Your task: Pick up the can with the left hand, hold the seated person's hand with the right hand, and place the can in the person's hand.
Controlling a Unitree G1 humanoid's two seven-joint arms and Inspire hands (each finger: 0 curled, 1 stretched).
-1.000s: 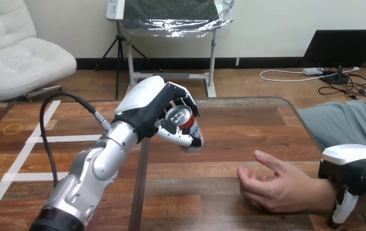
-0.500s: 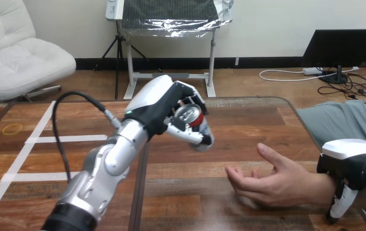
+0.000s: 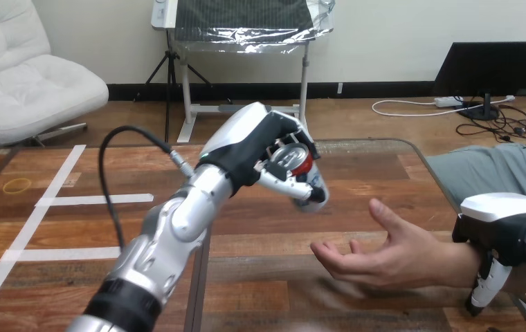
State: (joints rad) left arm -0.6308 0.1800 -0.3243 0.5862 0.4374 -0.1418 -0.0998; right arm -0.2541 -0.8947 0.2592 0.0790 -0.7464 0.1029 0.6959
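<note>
Left hand [image 3: 248, 142] grips can [image 3: 295, 158]; open gap to person's hand [image 3: 378, 259].

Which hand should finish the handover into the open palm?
Left. The left hand grips the can, up-left of the person's hand, palm up; the right hand clasps the wrist.

Bright, even light from overhead — soft shadows on the table [image 3: 371, 166], a pale sheen across its wood.
</note>
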